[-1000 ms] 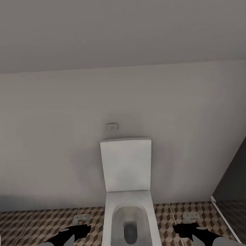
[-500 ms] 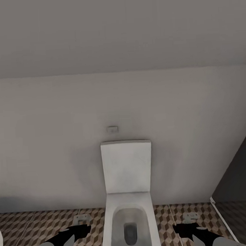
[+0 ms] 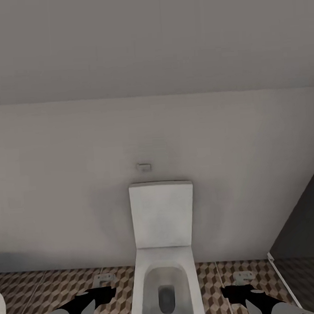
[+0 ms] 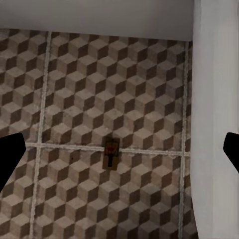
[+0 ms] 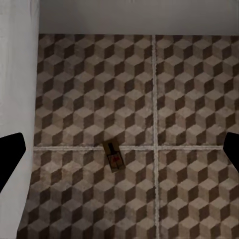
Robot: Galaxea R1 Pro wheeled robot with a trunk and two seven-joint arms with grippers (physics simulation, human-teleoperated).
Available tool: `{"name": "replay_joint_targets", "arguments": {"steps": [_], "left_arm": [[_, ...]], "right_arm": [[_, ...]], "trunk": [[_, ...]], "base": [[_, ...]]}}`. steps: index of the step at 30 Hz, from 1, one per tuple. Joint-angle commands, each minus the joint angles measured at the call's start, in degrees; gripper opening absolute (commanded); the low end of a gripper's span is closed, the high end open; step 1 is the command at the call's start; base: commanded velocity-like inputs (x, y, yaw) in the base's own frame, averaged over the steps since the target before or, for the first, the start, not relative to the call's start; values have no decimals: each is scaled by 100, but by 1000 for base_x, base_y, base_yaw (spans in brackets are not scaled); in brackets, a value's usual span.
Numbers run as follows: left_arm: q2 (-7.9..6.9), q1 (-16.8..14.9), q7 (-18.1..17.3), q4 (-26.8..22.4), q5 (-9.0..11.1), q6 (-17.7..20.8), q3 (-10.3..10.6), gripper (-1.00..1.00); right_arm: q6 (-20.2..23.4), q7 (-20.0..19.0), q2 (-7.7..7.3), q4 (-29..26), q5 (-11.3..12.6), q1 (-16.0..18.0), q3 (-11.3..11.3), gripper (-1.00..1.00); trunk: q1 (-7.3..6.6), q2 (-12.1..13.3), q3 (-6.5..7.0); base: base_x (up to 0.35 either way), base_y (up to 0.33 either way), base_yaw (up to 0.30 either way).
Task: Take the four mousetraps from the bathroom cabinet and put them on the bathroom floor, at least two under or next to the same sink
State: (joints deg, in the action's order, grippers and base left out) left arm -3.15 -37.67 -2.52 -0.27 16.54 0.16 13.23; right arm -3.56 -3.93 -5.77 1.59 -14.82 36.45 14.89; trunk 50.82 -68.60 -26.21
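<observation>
One mousetrap (image 4: 110, 155), a small dark brown slab, lies flat on the cube-patterned bathroom floor (image 4: 74, 99) on a grout line, close to the white toilet base (image 4: 214, 99). A second mousetrap (image 5: 114, 156) lies on the floor on the toilet's other side (image 5: 17, 74). My left gripper (image 4: 119, 154) hangs open above the first one, its black fingertips (image 4: 10, 154) far apart. Over the second, my right gripper (image 5: 119, 154) is open too. Both grippers, left (image 3: 102, 295) and right (image 3: 232, 292), flank the toilet bowl in the head view. The cabinet is out of view.
A white toilet (image 3: 163, 249) stands against the pale wall (image 3: 61, 181), straight ahead between my arms. A dark panel (image 3: 305, 227) rises at the right. A white rounded edge (image 3: 1, 310) shows at the lower left corner. Floor tiles run along both sides of the toilet.
The head view has shifted slightly, so the wall, ceiling line and toilet sit a little lower in the picture. Both arms keep their places.
</observation>
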Motion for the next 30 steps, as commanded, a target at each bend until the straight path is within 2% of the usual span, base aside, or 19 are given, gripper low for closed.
{"name": "replay_joint_targets", "arguments": {"steps": [1, 30], "left_arm": [[-2, -3, -20, 1, 60, 2, 48, 100], [-2, -3, -18, -4, 60, 1, 27, 100]], "right_arm": [[-31, -11, -4, 17, -47, 8, 49, 100], [-39, 0, -4, 17, -54, 7, 49, 100]], "trunk": [[0, -4, -6], [0, -4, -6]], "base": [[0, 0, 0], [-6, 0, 0]]}}
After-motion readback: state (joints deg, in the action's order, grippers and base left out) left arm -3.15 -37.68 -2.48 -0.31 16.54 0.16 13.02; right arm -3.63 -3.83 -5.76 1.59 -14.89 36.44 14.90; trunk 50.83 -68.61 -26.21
